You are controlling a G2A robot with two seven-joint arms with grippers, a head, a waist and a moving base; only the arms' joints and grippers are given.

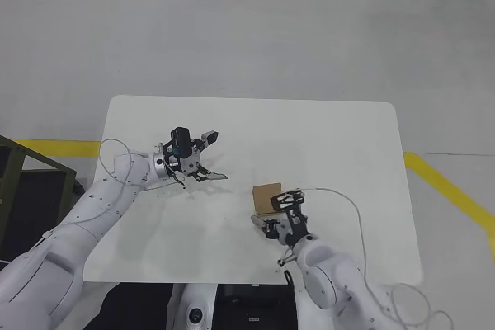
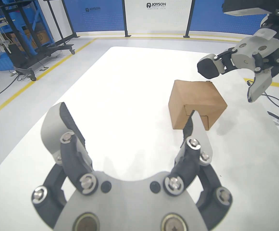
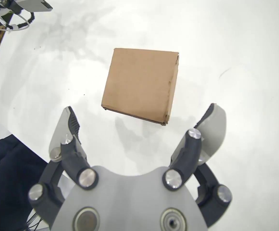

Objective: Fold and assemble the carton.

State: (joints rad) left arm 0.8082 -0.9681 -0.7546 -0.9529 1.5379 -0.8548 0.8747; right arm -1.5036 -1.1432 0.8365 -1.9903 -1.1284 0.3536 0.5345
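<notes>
A small brown carton [image 1: 265, 196] stands folded into a closed box on the white table [image 1: 330, 132], close to the middle. Its tucked side flap faces the left wrist camera, carton [image 2: 197, 100]. My right gripper [image 1: 278, 212] hovers open just at the carton's near side, a little above it; from its wrist the carton [image 3: 139, 82] lies beyond the spread fingertips of the right gripper [image 3: 141, 121]. My left gripper [image 1: 214, 157] is open over the table's left-middle, well apart from the carton, with nothing in it; left gripper [image 2: 127, 121].
A thin cable [image 1: 351, 202] trails across the table from the right arm. The table's front edge [image 1: 231, 280] is close behind the right gripper. A dark frame [image 1: 16, 165] stands off the table at the left. Bare table surface lies to the back and right.
</notes>
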